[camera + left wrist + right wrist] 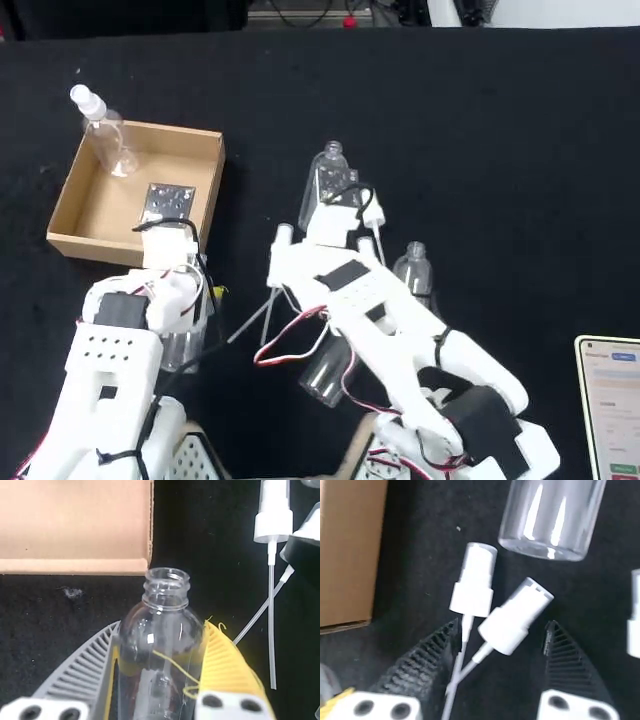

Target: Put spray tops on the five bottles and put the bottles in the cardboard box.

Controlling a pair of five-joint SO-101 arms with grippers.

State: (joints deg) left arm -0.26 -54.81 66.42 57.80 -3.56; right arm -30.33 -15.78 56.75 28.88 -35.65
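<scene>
Black-covered table seen from above, with two white robot arms at its near edge.

Toward the far left corner sits the open cardboard box [100, 205]. One capped bottle [108, 140] stands in the box's far left corner.

Just in front of the box's near wall, the left gripper [162, 627] has its grey and yellow fingers pressed against both sides of a clear held bottle [165, 585]. The bottle is upright and its neck is open.

Near the table's middle, a spray top [472, 587] and a second spray top [516, 621] lie side by side with their thin dip tubes crossing. The right gripper [502, 630] is spread wide around both heads and grasps nothing.

Just beyond it stands an open-necked bottle [325, 180]. Another bottle [412, 268] stands to the right, and a fallen bottle [325, 378] lies near the near edge. A tablet [610, 410] rests at the right edge.

The likely step is picking up one spray top. The grip should close on a single head and lift it clear of the crossed tube. The tube should then go straight down into the steadied open neck.

The right arm covers the fallen bottle's neck, so whether it is capped cannot be told. The held bottle's base shows beside the left arm.
</scene>
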